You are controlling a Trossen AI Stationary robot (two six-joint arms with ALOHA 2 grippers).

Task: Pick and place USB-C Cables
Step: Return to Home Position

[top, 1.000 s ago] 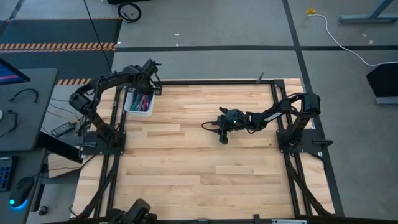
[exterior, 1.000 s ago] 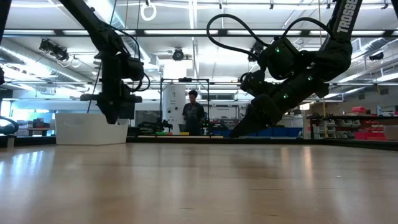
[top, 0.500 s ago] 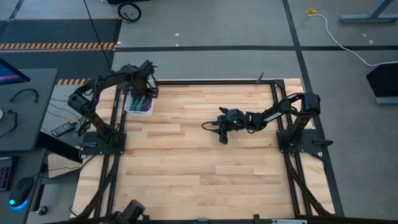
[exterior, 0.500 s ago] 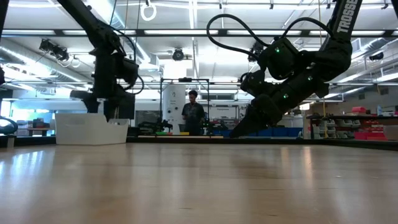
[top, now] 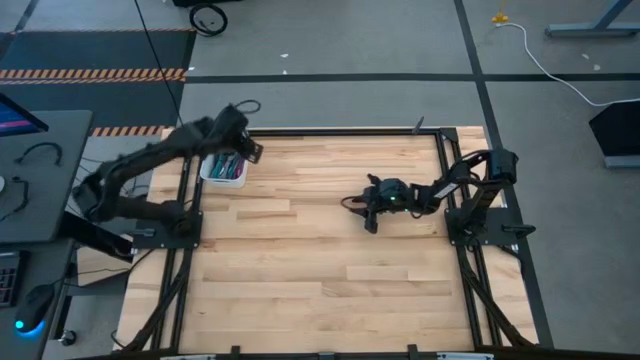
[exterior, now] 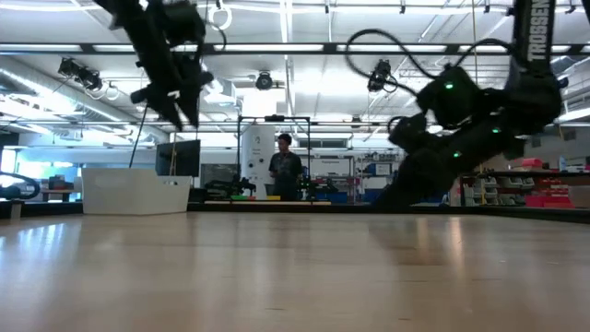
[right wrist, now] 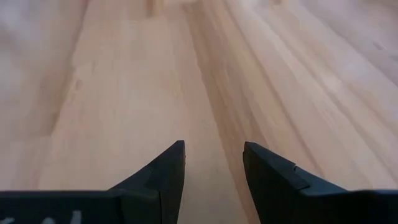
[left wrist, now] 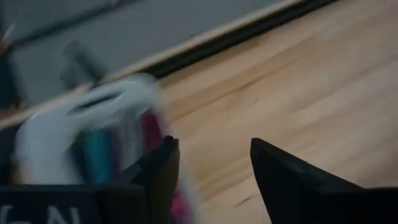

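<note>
Several coloured cable bundles (top: 226,166), teal, purple and maroon among them, lie in a white bin (top: 212,176) at the table's far left corner; they show blurred in the left wrist view (left wrist: 99,149). My left gripper (top: 250,150) is open and empty, raised above the bin's right side. My right gripper (top: 362,211) is open and empty, low over the bare wood in the middle right of the table; it shows in the low view (exterior: 383,198).
The white bin stands at the left in the low view (exterior: 134,191). A black frame (top: 340,131) runs along the table's far edge. A person (exterior: 285,169) stands in the room beyond the table. Bare wood (top: 300,260) fills the middle and near part.
My left gripper has risen from the white bin and swung a little toward the table's right, empty. My right gripper has drawn back toward the table's right edge, staying low over the wood.
</note>
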